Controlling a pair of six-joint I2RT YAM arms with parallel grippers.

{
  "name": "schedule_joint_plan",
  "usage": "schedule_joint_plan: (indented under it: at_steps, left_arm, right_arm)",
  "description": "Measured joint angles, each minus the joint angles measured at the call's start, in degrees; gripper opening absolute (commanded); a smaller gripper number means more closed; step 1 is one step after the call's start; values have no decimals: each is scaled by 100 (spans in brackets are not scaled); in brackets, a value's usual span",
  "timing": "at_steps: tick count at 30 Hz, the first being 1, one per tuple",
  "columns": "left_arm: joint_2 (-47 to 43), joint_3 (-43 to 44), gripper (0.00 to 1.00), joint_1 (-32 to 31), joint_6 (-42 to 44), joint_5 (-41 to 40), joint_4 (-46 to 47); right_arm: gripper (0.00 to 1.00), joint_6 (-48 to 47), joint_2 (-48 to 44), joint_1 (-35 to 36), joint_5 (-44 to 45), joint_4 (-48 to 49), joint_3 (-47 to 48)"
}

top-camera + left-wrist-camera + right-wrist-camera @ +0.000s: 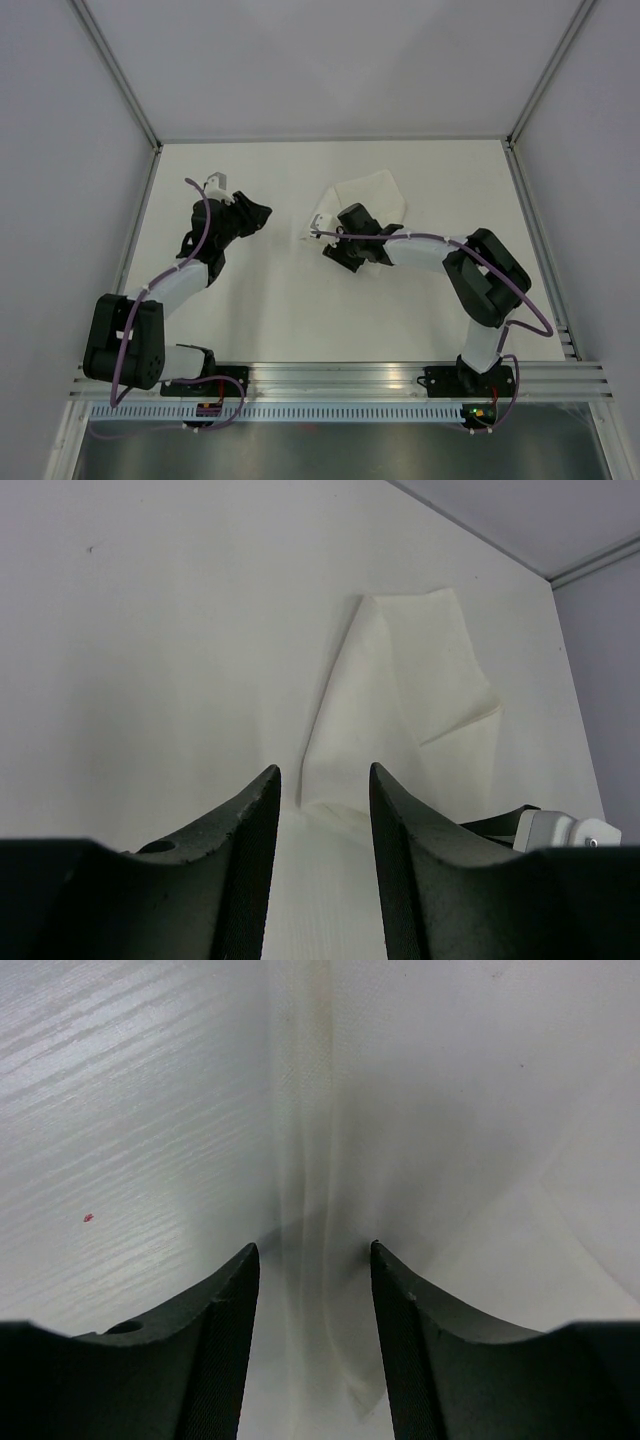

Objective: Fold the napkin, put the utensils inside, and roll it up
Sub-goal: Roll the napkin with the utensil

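The white napkin [372,195] lies partly folded into a broad, creased shape at the middle back of the table. In the left wrist view the napkin [400,705] lies ahead of the fingers. My right gripper [338,250] is down at its near left end. Its jaws [313,1250] stand open on either side of a raised fold of the napkin [330,1160], with cloth between them. My left gripper [262,214] hovers to the left of the cloth, pointing at it. Its jaws [323,770] are open, with a corner of the napkin showing between them. The utensils are out of view.
The white table [250,300] is boxed in by grey walls on the left, back and right. A metal rail [340,375] runs along the near edge with both arm bases. The right arm's white wrist housing [565,830] shows beside the napkin.
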Motion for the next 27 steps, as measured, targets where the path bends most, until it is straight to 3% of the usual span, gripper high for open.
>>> schedule_joint_plan:
  at_steps: [14, 27]
  left_arm:
    - [133, 151, 45, -98, 118, -4, -129]
    - [101, 184, 43, -407, 282, -363, -389]
  right_arm:
    - [48, -181, 238, -181, -391, -420, 365]
    - [21, -369, 348, -181, -474, -577, 503]
